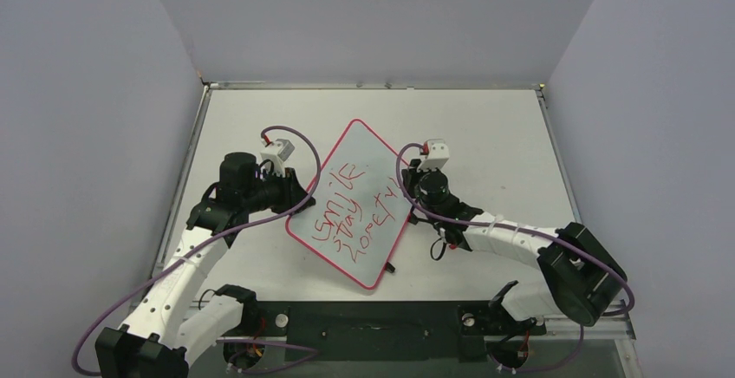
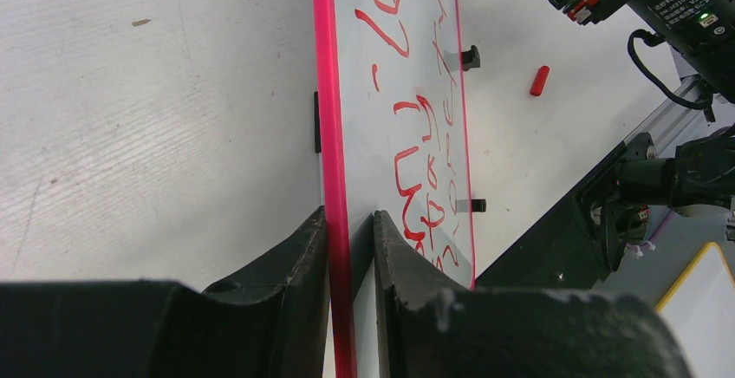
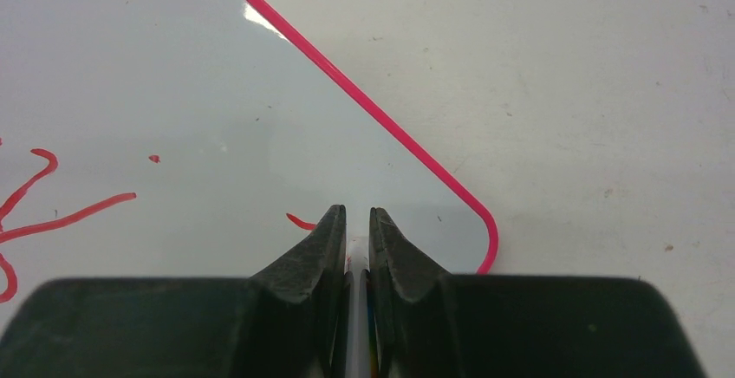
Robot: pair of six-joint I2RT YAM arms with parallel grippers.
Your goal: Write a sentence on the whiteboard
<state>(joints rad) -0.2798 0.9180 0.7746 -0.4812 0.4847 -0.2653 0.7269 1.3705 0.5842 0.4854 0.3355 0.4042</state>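
Left gripper (image 2: 350, 215) on whiteboard (image 2: 347, 92) edge, red sentence (image 1: 355, 209) "Smile stay hopeful".

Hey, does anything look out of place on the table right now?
A small red cap lies loose on the table beside the whiteboard. The whiteboard sits crooked to the table's edges, its rim pinched in the left hand.

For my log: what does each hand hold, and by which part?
The left hand grips the whiteboard by its red-bordered edge. The right hand is nearly shut around a marker.
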